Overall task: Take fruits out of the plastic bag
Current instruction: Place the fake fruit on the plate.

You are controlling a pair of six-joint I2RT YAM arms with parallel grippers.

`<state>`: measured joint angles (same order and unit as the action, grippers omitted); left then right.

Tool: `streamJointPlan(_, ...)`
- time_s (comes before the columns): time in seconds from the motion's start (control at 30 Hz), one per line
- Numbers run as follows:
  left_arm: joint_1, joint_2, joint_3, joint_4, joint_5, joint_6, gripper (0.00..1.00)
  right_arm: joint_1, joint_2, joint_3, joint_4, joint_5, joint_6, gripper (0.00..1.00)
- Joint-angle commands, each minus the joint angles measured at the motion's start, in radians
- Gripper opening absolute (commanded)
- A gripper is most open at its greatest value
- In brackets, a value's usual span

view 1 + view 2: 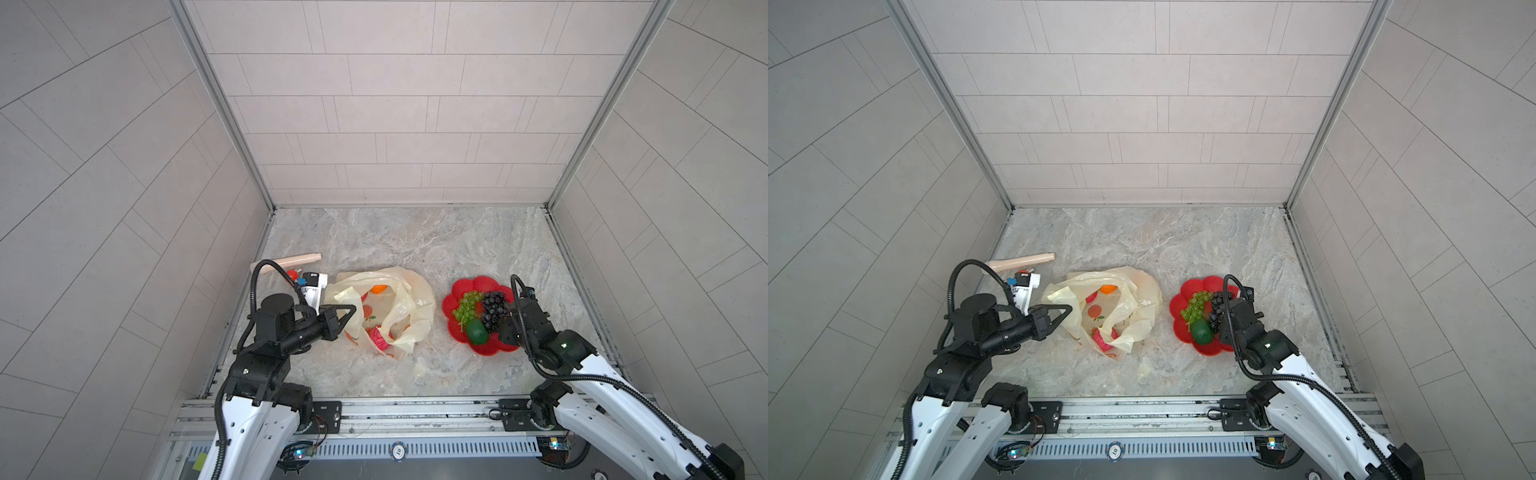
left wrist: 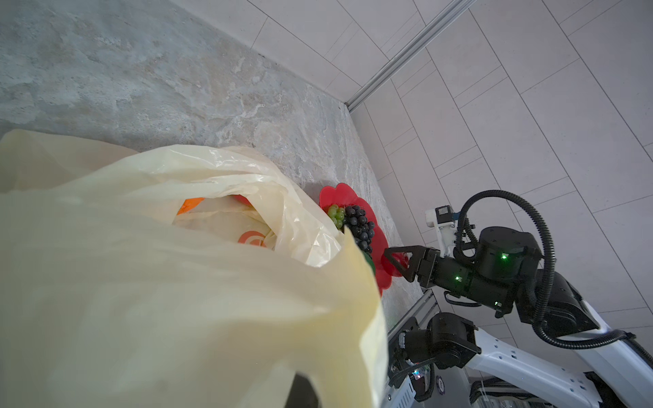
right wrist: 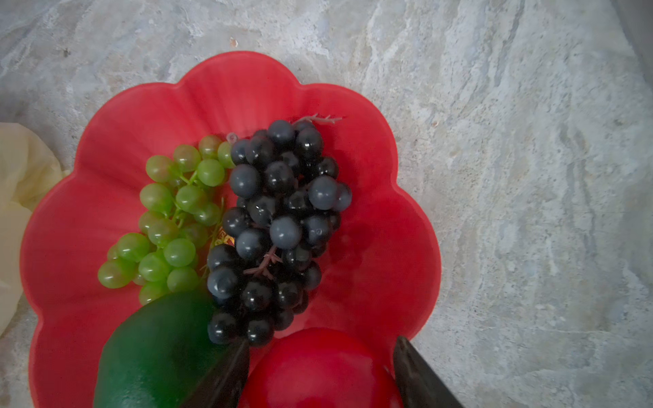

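Observation:
The pale-yellow plastic bag [image 1: 411, 299] [image 1: 1142, 299] lies crumpled left of centre, and its film fills the left wrist view [image 2: 176, 282]. My left gripper [image 1: 353, 309] [image 1: 1069, 309] is shut on the bag's left rim. A pink wrinkly fruit [image 1: 379, 338] and an orange shape [image 1: 378, 289] show inside the bag. The red plate [image 1: 465, 286] holds a green grape bunch [image 3: 169, 219], a dark purple grape bunch [image 3: 279, 219] and a green oval fruit [image 3: 155, 353]. My right gripper [image 3: 323, 341] is over the plate's near edge, shut on a red round fruit [image 3: 318, 374].
A wooden cylinder [image 1: 295, 262] and a small red ball [image 1: 293, 274] lie at the left wall behind my left arm. Tiled walls close in three sides. A metal rail [image 1: 374, 411] runs along the front edge of the marble floor.

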<state>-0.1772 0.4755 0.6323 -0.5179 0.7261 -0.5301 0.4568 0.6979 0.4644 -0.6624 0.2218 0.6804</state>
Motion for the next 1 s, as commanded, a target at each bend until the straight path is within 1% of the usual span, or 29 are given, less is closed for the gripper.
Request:
streamJointPlan(0.0,-0.007,-0.013,-0.005,0.034,0.013,0.023,0.03,-0.007,-0.017,-0.041,0.044,0.024,0.045,0.49)
streamJointPlan(0.1,-0.015,-0.015,-0.002,0.024,0.008,0.030,0.03,-0.007,-0.021,-0.056,0.060,0.021,0.048,0.56)
streamJointPlan(0.17,-0.019,-0.014,-0.003,0.024,0.006,0.031,0.02,-0.006,-0.022,-0.057,0.067,0.018,0.050,0.64)
streamJointPlan(0.27,-0.020,-0.011,-0.001,0.020,-0.001,0.035,0.03,-0.006,-0.023,-0.040,0.053,0.017,0.045,0.71)
streamJointPlan(0.43,-0.021,-0.021,0.001,0.014,-0.007,0.041,0.03,-0.008,-0.025,-0.020,0.029,0.012,0.037,0.77)
streamJointPlan(0.6,-0.020,-0.042,0.001,0.010,-0.019,0.044,0.03,-0.008,-0.028,-0.002,0.008,0.011,0.025,0.79)
streamJointPlan(0.67,-0.020,-0.050,0.001,0.010,-0.023,0.046,0.03,-0.007,-0.027,0.009,0.002,0.008,0.021,0.81)
streamJointPlan(0.97,-0.020,-0.055,0.000,0.010,-0.027,0.047,0.03,-0.007,-0.015,0.056,-0.005,-0.005,0.007,0.82)
